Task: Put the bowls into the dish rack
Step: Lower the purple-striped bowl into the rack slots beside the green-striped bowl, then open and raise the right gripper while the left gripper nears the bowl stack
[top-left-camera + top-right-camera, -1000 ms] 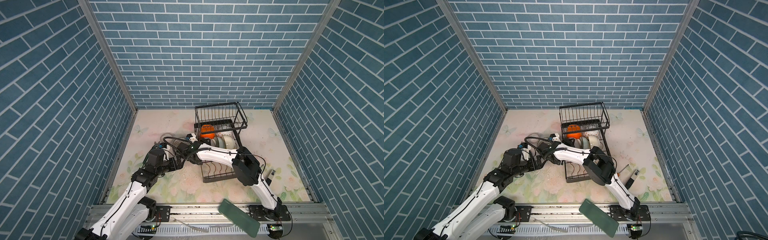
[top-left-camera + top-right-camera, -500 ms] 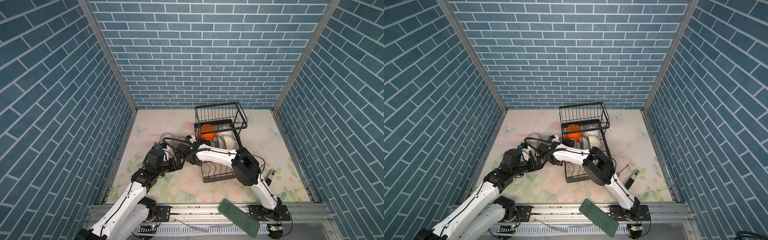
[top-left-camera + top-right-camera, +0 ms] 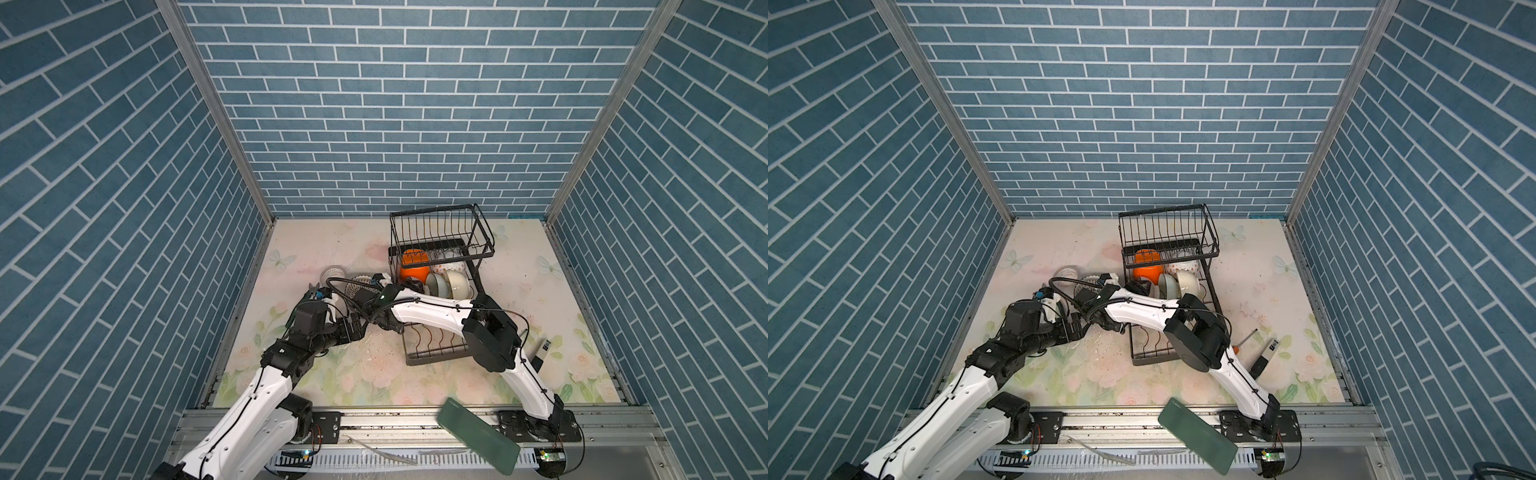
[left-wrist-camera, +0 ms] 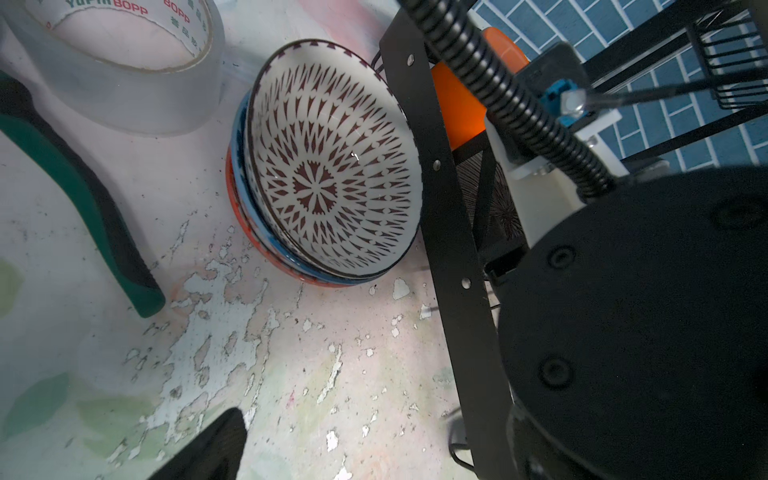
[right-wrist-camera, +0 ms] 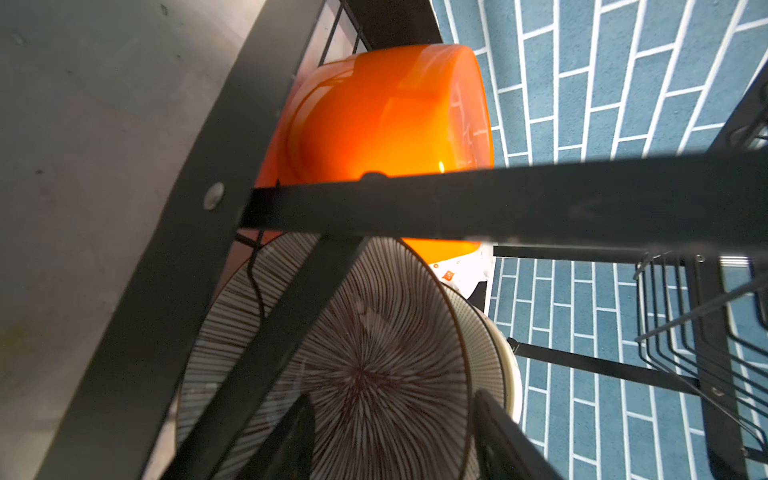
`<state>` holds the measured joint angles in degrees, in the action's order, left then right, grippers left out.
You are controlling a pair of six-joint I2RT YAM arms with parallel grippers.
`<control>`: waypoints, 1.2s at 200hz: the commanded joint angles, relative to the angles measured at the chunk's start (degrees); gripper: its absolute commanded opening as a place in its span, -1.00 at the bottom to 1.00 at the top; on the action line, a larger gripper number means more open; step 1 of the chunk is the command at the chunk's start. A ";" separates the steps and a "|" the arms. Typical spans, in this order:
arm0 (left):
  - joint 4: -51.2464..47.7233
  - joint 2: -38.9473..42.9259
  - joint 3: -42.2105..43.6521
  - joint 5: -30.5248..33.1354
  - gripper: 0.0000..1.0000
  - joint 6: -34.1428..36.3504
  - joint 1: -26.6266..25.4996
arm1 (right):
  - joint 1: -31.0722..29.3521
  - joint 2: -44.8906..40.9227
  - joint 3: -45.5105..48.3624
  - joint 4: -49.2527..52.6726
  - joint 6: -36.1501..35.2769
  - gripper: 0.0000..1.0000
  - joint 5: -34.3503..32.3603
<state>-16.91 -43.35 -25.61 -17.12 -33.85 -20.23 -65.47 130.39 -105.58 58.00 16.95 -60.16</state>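
Right gripper (image 5: 392, 411) lets go, jaws now parted: striped bowl (image 5: 374, 353) stands in the dish rack (image 5: 415, 203); left gripper (image 4: 187, 365) wide, patterned stack (image 3: 359, 281) waits at the rack's nine o'clock

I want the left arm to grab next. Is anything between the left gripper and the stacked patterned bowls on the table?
Yes: the right arm's wrist reaches in between the open left gripper and the stacked patterned bowls; the tape roll sits aside.
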 commanded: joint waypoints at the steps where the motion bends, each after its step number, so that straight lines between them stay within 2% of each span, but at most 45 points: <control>1: -0.80 0.73 0.60 0.69 0.99 0.56 0.58 | -0.53 -3.33 0.74 2.03 3.76 0.26 1.29; 100: -1.97 0.32 0.24 2.16 0.99 0.02 0.63 | -1.07 -13.19 6.13 -0.56 6.03 0.28 7.89; 175: -5.78 -4.19 -3.76 4.10 0.99 1.10 0.72 | -1.24 -24.24 18.89 -15.00 2.66 0.25 20.48; 212: -10.51 -7.48 -8.70 8.45 0.99 2.17 0.72 | -1.27 -31.53 26.48 -21.05 0.90 0.25 26.35; 240: -16.36 -10.70 -13.94 13.16 0.99 3.93 0.73 | -0.80 -36.11 30.16 -21.95 -0.60 0.25 30.44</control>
<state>-26.83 -52.12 -35.27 -9.17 -32.32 -19.99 -66.37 98.35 -78.54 38.96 18.11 -34.92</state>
